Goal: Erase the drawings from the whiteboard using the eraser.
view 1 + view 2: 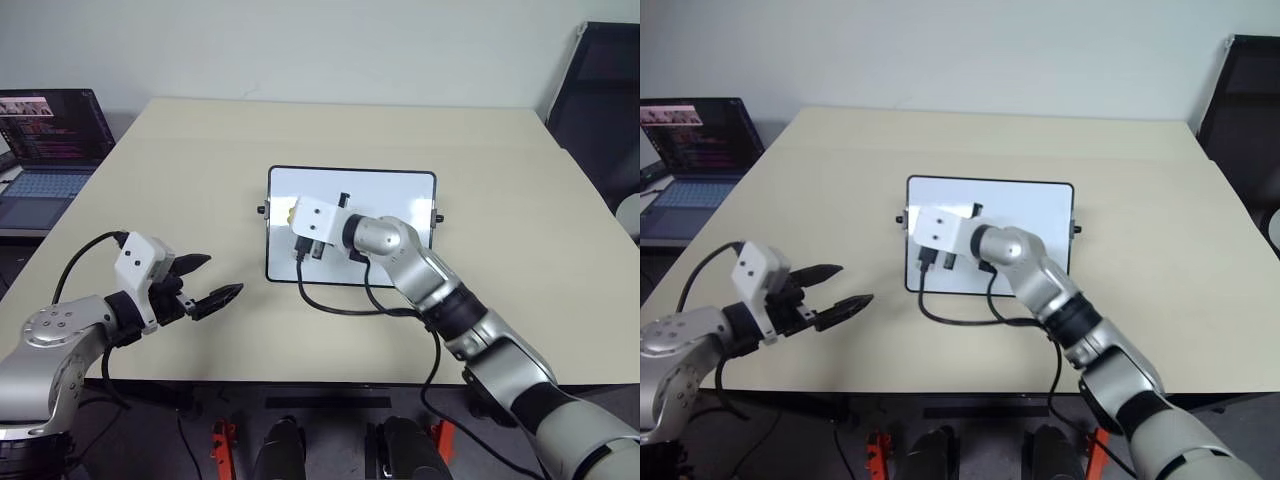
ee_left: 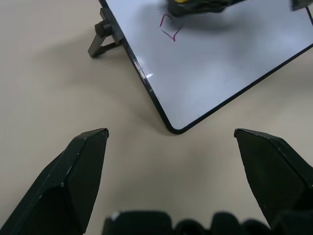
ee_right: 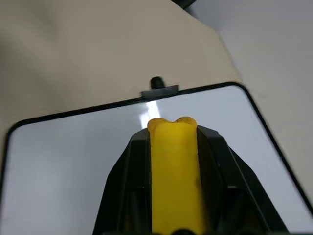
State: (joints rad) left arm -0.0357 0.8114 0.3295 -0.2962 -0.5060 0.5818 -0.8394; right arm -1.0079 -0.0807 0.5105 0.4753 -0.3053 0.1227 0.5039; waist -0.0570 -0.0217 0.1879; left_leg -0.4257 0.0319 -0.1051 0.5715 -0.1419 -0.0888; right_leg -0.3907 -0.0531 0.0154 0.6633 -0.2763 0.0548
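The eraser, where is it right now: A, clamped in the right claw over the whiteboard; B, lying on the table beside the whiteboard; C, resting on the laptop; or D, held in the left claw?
A: the right wrist view shows the yellow eraser clamped between the right claw's black fingers above the whiteboard, while the left claw stands open and empty.

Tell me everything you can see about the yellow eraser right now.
The eraser is a small, oblong yellow block, soft-looking, its far end slightly notched. It is clamped lengthwise between the black fingers of the right gripper, which is shut on it, over the left part of the whiteboard. Whether it touches the board cannot be told.
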